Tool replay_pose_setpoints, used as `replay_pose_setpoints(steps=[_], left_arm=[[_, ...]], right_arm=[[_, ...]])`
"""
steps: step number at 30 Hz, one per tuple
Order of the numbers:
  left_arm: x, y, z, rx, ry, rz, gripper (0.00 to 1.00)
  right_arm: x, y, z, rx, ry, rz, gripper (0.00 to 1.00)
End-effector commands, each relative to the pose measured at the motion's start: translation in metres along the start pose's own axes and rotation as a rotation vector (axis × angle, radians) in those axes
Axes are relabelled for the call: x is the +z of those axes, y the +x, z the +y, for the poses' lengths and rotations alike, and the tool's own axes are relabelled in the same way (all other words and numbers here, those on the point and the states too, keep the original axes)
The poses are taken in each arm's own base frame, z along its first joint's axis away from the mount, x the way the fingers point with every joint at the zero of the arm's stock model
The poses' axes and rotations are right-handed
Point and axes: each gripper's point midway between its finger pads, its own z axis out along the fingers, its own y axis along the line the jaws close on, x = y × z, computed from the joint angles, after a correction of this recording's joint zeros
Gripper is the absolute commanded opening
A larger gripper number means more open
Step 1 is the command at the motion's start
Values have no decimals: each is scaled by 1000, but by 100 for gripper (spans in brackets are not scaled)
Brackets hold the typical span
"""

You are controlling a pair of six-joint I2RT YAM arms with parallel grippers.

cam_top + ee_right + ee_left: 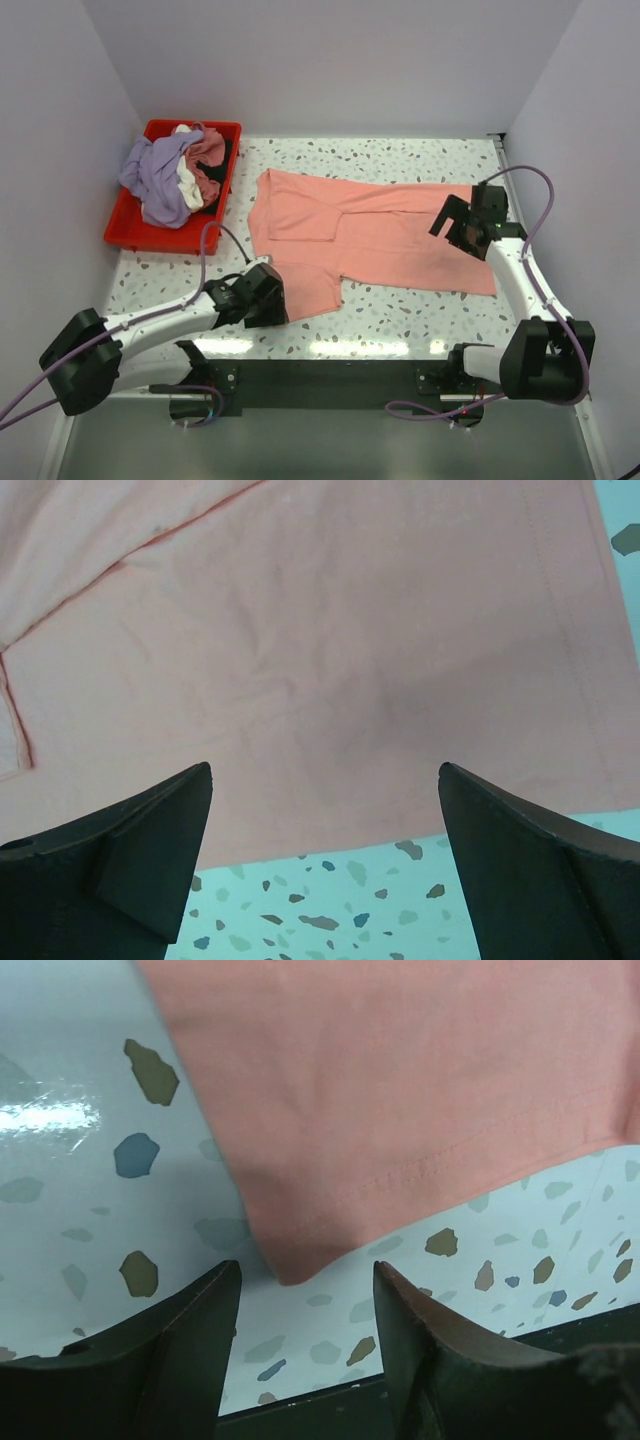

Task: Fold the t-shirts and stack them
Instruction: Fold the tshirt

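One salmon-pink t-shirt (pixel 370 235) is laid flat on the table (pixel 400 320); nothing is gripped.
The left gripper (pixel 305 1280) is found spread and empty at the shirt's near-left corner. The right gripper (pixel 325 780) is held wide apart, empty, over the shirt's right end. A lavender tee (pixel 150 185), a white tee (pixel 188 188) and a dusty rose tee (pixel 210 150) are heaped in the red bin (pixel 125 235), far left.
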Motion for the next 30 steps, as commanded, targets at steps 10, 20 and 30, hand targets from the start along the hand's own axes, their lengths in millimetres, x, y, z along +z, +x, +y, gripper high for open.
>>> replay_pose_setpoints(steps=[10, 20, 30], left_arm=[[16, 9, -7, 56, 9, 60, 19], [4, -11, -41, 134, 111, 23, 0], [-23, -46, -74, 205, 186, -77, 0]], right_arm=[[-7, -1, -24, 45, 112, -65, 99], [-11, 30, -80, 163, 281, -15, 99], [9, 61, -140, 480, 293, 58, 99]])
